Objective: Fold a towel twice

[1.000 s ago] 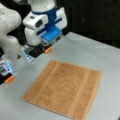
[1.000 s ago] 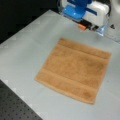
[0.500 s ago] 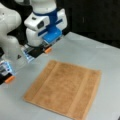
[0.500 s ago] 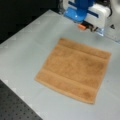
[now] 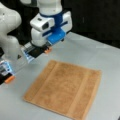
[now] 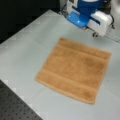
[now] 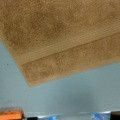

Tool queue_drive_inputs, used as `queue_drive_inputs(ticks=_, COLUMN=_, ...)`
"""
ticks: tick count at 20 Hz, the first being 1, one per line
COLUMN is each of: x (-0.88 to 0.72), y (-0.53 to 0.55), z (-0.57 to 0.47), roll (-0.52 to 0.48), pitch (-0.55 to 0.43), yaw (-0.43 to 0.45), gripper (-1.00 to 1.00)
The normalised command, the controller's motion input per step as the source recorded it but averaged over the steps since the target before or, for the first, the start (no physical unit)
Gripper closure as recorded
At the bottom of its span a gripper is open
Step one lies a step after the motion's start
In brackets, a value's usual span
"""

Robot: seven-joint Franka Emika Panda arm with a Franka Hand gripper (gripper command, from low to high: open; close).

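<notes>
Towel (image 5: 63, 90) lies flat, unfolded, just beside the raised end effector (image 5: 47, 50).

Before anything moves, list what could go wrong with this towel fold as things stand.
1. The towel lies flat and unfolded on the table, so a grasp of its thin edge could scrape the surface or miss.
2. The gripper hangs beyond the towel's edge, touching nothing; in the wrist view only one corner is near, so a pinch could catch too little cloth.
3. The soft cloth may slide or bunch, probably skewing the stripe bands.
</notes>
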Motion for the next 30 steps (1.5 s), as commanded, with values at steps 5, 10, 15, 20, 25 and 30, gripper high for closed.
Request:
queue_drive_inputs(ticks=5, x=0.66, y=0.46, z=-0.17, roll=-0.168, pitch=0.106, yaw=-0.243, gripper=-1.0)
queue_drive_inputs(ticks=10, x=0.71, y=0.41, z=-0.22, roll=-0.179, pitch=0.083, yaw=-0.199, gripper=-1.0)
queue_drive_inputs(ticks=15, x=0.64, y=0.29, z=-0.09, roll=-0.214, pitch=0.083, yaw=-0.115, gripper=-1.0)
queue_drive_inputs(ticks=20, x=0.41, y=0.22, z=-0.03, roll=-0.246, pitch=0.187, yaw=-0.049, gripper=-1.0)
queue_drive_inputs(ticks=25, x=0.28, y=0.2, z=-0.03, roll=-0.333, pitch=0.284, yaw=-0.008, gripper=-1.0)
queue_drive_inputs(ticks=30, x=0.4, y=0.32, z=-0.16, roll=-0.347, pitch=0.224, yaw=-0.041, gripper=-1.0)
